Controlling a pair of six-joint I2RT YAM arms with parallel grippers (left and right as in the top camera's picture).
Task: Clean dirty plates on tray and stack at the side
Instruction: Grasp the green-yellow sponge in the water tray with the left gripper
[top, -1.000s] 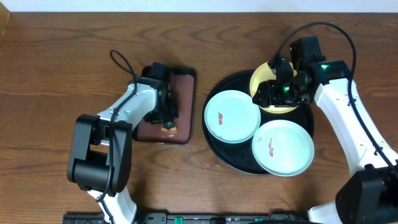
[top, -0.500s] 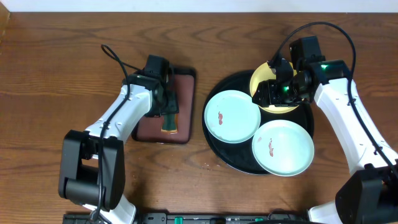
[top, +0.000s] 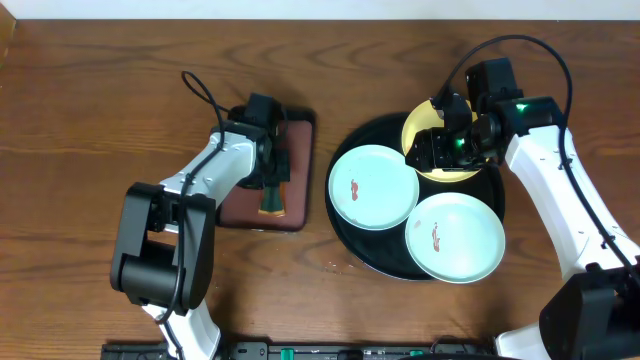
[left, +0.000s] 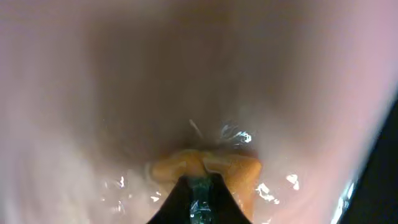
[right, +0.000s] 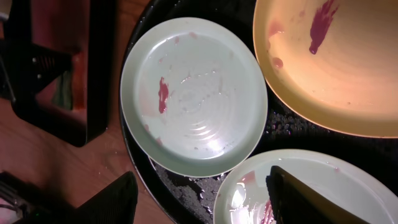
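Three smeared plates lie on the round black tray (top: 385, 252): a pale yellow plate (top: 422, 128) at the back, a mint plate (top: 372, 187) at the left and a mint plate (top: 455, 237) at the front. My right gripper (top: 445, 148) hovers open and empty over the yellow plate. The right wrist view shows the left mint plate (right: 193, 102), the yellow plate (right: 329, 62), the front mint plate (right: 249, 193), the tray (right: 186, 186) and the open fingers (right: 208, 199). My left gripper (top: 272, 178) is shut on a yellow-green sponge (top: 270, 202), (left: 239, 177) over the brown tray.
The rectangular brown tray (top: 240, 210) lies left of the black tray, its glossy wet surface filling the left wrist view (left: 186, 81). Bare wooden table (top: 90, 120) surrounds both trays.
My left arm's elbow has swung out and back, and its gripper has shifted slightly over the brown tray with the sponge. The right arm and the plates have not moved.
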